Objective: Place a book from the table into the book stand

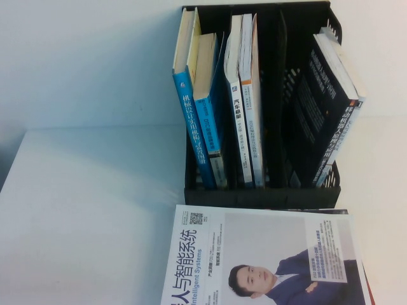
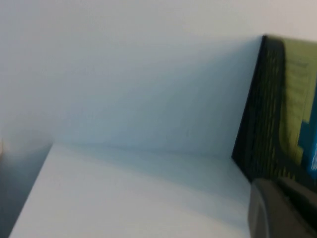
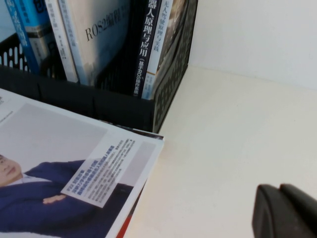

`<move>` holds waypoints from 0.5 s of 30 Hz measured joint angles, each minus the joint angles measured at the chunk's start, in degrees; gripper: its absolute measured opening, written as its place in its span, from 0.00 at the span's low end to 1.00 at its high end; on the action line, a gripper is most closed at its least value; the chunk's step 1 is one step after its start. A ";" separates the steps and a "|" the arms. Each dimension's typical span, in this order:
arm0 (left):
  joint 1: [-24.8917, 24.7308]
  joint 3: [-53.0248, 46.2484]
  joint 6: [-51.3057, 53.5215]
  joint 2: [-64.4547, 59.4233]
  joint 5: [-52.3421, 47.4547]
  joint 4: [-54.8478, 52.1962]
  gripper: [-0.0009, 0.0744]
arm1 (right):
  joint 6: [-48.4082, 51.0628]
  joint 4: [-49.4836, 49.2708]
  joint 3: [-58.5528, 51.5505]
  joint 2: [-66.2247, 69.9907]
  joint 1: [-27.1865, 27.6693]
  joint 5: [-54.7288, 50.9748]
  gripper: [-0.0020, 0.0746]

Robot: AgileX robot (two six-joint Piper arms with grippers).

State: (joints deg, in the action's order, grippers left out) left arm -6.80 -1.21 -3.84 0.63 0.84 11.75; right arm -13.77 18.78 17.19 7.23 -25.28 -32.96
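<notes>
the book [image 1: 321,121] is standing in the rightmost slot of the stand [image 1: 261,194], off the table [image 1: 82,210], its dark spine facing the robot's side and its long axis running up and tipping to the right, so that its upper end is leaning toward the stand's mesh side wall. judged from how it is sitting, the placing looks done, and any coming move is turning on that lean: the book is lying ahead of and to the left of the right gripper [image 3: 285,213], which is hanging low over bare table just off the stand's right front corner and is the nearer of the two tools. in the right wrist view only a dark edge of that gripper is showing, touching nothing and holding nothing visible; it is shut. the left gripper [image 2: 277,208] is hovering on the other side, close beside the stand's left wall, again showing only as a dark blurred shape, carrying nothing that can be seen, its jaws shut. neither gripper is appearing in the high view. a white magazine [image 1: 267,254] with a suited man's portrait is lying flat on the table just in front of the stand, its far edge almost touching the front wall, while blue books [image 1: 197,127] are filling the left slots and one slot beside the book is standing empty.
</notes>
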 joint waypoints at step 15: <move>8.88 0.22 -14.35 0.00 -19.38 -10.00 0.01 | 0.00 0.00 0.00 0.00 0.00 -0.10 0.02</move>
State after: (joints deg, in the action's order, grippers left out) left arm 2.08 -0.99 -18.20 0.63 -18.54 1.75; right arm -13.77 18.78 17.19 7.23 -25.28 -33.06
